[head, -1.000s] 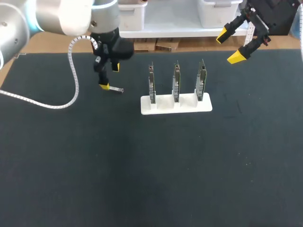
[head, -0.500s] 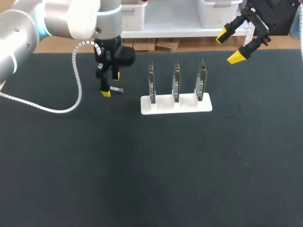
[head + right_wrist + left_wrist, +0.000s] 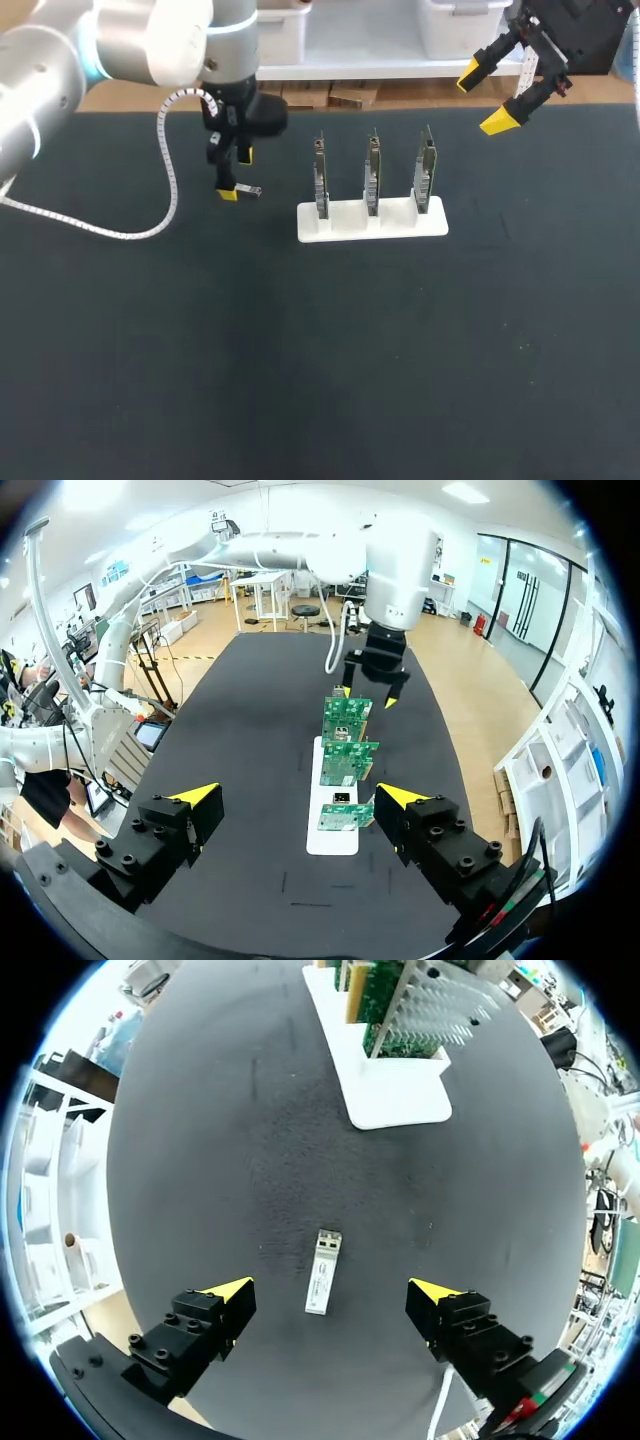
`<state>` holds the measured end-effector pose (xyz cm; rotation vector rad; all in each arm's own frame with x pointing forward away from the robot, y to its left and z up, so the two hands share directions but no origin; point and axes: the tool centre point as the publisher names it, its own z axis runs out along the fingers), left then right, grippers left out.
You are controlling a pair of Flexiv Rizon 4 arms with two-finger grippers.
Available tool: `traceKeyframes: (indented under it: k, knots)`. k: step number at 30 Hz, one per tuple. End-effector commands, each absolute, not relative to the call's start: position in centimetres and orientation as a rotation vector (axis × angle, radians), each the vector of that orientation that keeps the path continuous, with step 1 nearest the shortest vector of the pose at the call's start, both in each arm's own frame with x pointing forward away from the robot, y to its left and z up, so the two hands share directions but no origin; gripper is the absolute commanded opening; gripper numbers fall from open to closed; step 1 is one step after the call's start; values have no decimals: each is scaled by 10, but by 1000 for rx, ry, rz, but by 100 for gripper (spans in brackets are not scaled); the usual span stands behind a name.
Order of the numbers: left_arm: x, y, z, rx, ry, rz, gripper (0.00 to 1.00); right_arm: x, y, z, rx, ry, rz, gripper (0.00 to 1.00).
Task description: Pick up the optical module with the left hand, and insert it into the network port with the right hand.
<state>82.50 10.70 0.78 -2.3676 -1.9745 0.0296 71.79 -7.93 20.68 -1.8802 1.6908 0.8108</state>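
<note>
Left gripper [image 3: 330, 1288] spread wide, straddling small silver metal optical module [image 3: 322, 1272] lying flat on black mat [image 3: 250, 1160]; label print unreadable. Right gripper [image 3: 297, 794] spread, well apart from white rack of green network cards [image 3: 330, 846].

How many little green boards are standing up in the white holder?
3, upright in the flat white holder: a green circuit board at the left end, one in the middle, one at the right end. None seems hidden.

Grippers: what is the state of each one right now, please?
Left gripper: open, over the optical module, not gripping it.
Right gripper: open, holding nothing.
</note>
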Motion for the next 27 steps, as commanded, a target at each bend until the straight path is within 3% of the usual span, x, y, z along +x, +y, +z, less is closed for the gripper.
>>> traceKeyframes:
  k: [1, 27]
  knots:
    - [819, 112, 7, -2367, -1990, 18, 100, 716, -79, 207, -1878, 1693, 807, 100]
    - [820, 116, -8, -2329, -2009, 20, 100, 716, -79, 207, -1878, 1693, 807, 100]
